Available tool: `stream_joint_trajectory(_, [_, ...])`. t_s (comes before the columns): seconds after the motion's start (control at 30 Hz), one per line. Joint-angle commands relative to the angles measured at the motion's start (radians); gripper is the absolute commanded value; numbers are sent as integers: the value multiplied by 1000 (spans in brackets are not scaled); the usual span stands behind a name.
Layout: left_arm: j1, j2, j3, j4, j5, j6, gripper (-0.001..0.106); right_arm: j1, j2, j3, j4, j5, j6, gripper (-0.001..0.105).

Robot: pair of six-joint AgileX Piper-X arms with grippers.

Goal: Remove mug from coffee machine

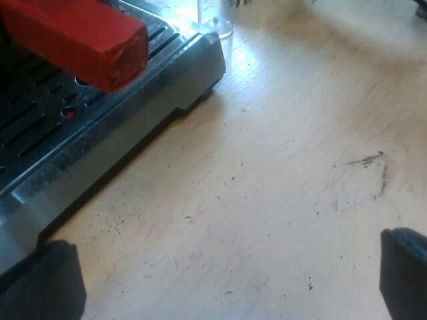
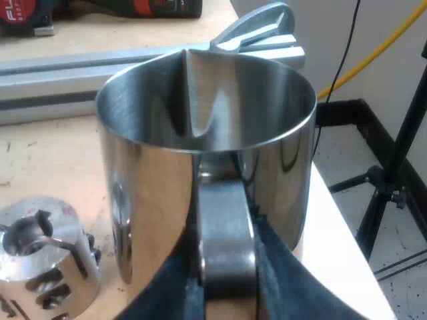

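A shiny steel mug [image 2: 153,193] stands close before my right gripper [image 2: 227,280], whose black fingers [image 2: 280,273] are shut on both sides of the mug's handle [image 2: 227,247]. The mug is over the wooden table near its edge; I cannot tell whether it rests on the wood. My left gripper [image 1: 227,287] hangs open over bare wood beside the espresso machine's slotted drip tray [image 1: 47,120], with nothing between its fingertips [image 1: 405,267]. The red end of the holder's handle [image 1: 100,47] sticks out over the tray. The clear foot of a measuring glass [image 1: 217,27] stands at the tray's corner.
A slotted metal block [image 2: 47,260] lies on the table beside the mug. Beyond the mug run an aluminium rail [image 2: 47,73] and a grey metal lever [image 2: 260,27]. Past the table edge [image 2: 333,220] a black stand [image 2: 393,193] is on the floor.
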Motion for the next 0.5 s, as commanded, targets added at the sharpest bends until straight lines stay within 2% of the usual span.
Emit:
stream_joint_trajectory(0.03, [-3,-1,-2,-15,-5,-10,91,-3,2,-4,-6,-8,0,0])
stream_joint_trajectory(0.2, [-3,-1,-2,-15,-5,-10,91,-3,2,-4,24,-8,0,0])
stream_joint_trajectory(0.3, [-3,-1,-2,-15,-5,-10,91,0,2,-4,61,-8,7,23])
stream_joint_trajectory(0.37, [-3,-1,-2,-15,-5,-10,91,0,2,-4,61,-8,7,45])
stream_joint_trajectory(0.47, [-3,-1,-2,-15,-5,-10,91,0,2,-4,61,-8,7,55])
stream_joint_trajectory(0.5, [-3,-1,-2,-15,-5,-10,91,0,0,-4,74,-8,26,60])
